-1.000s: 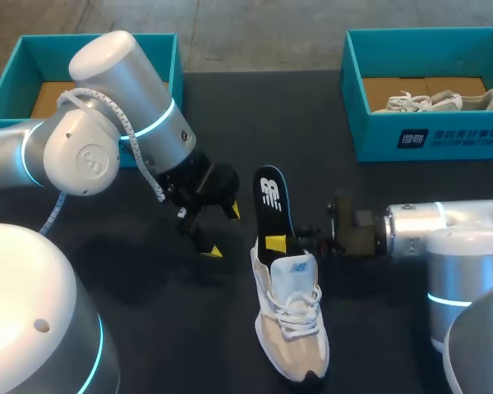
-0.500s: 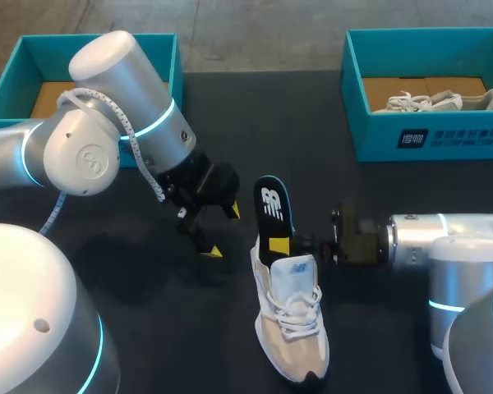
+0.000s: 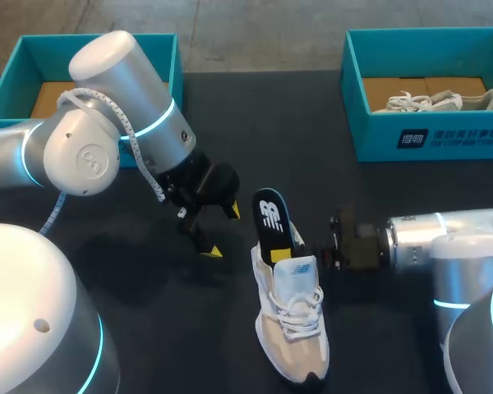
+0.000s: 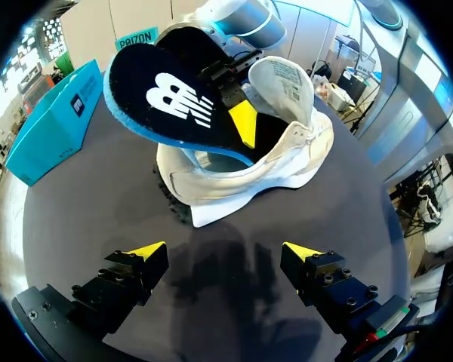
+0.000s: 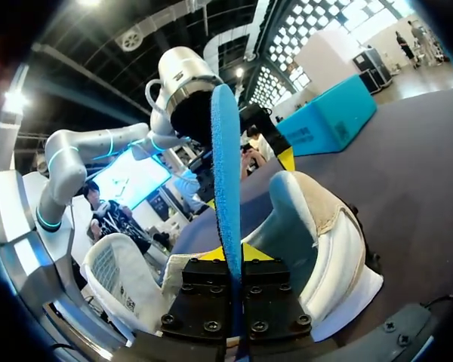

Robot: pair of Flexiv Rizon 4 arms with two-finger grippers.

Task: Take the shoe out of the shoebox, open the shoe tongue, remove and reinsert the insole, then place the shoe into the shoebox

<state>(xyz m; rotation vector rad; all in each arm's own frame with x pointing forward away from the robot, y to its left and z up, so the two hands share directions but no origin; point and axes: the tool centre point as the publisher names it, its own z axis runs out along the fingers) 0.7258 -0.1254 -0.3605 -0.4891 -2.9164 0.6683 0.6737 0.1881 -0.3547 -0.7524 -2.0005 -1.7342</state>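
While your right gripper [image 3: 286, 251] pinches the insole [image 3: 271, 215] near its lower end, with a finger pressed on each face, the insole stands tilted out of the shoe [image 3: 292, 324]. Its bottom end is down in the heel opening and its logo end is up in the air. In the right wrist view you see the insole [image 5: 226, 173] edge-on with a blue rim, clamped between the fingers [image 5: 268, 290], and the shoe [image 5: 325, 226] is right under and ahead of them.

The shoe sits upright on its sole on the dark table [image 3: 312, 123], toe toward your side and heel away. The tongue [image 4: 285, 75] is pulled up, label side showing in the left wrist view.

Your left gripper [image 3: 223, 231] is spread wide and holds nothing. It is near the insole on the shoe's left, not touching either. In the left wrist view its fingers [image 4: 140, 264] have bare table between them, with the shoe [image 4: 241, 162] and insole [image 4: 177, 102] ahead.

The right shoebox [image 3: 427, 135], teal, is at the far right with a second shoe [image 3: 434, 101] inside. The left shoebox [image 3: 16, 61], also teal, is at the far left, partly behind your left arm [image 3: 107, 123]. The shoe is outside both boxes and well apart from them.
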